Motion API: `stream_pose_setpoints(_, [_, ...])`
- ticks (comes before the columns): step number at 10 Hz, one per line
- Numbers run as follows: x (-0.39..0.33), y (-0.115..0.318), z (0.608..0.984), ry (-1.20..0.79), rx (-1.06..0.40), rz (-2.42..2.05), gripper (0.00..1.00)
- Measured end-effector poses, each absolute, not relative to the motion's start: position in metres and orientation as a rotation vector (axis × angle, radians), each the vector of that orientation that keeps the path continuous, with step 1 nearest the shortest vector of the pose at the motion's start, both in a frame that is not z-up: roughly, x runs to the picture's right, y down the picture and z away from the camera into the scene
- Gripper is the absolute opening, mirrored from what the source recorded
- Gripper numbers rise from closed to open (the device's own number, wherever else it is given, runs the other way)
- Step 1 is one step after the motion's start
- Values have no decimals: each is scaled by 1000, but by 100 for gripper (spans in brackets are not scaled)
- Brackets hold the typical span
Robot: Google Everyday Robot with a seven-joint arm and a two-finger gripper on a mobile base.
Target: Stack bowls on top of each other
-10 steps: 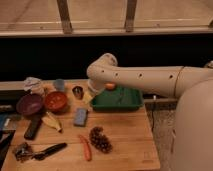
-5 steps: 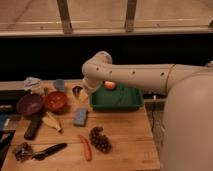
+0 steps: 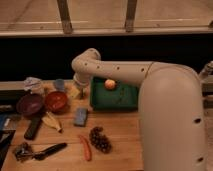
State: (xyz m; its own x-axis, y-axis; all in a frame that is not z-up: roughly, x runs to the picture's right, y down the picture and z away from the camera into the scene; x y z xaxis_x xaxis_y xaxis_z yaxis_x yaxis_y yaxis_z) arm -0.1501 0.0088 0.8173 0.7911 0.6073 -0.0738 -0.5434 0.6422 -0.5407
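Behind the wooden tabletop (image 3: 120, 145) runs a dark wall under a pale window ledge. Over the last second your arm has swung left, away from the green tray (image 3: 127, 97) and toward the left half of the surface. The gripper (image 3: 80, 89) now hangs just off the tray's left edge, pointing down, near the back of the tabletop. You cannot tell from this view whether the jaws are open or closed, and nothing is visibly carried.

That swing puts you closer to the bowls, but no stacking has begun. The purple bowl (image 3: 30, 104) and the orange-red bowl (image 3: 55, 100) sit side by side at the left, the orange-red one nearer the gripper and slightly in front of it. Their rims are close, though you cannot say if they touch.

Both bowls stand upright with their mouths facing up. Being round, they have no long axis, so a rim grasp should likely work from any side. A banana (image 3: 51, 121) and a blue sponge (image 3: 80, 116) lie just in front of the orange-red bowl; judge your descent so that you stay clear of them.
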Motion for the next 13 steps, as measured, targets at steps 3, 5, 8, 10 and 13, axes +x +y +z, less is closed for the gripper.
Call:
stream_pose_setpoints(3, [-175, 13, 832, -139, -614, 621, 70])
stream_pose_setpoints(5, [-169, 10, 834, -132, -605, 624, 70])
stream_pose_setpoints(8, [-177, 15, 835, -150, -625, 593, 70])
stream_pose_setpoints(10, [-203, 17, 837, -185, -652, 543, 70])
stream_pose_setpoints(13, [-276, 20, 849, -263, -709, 430, 70])
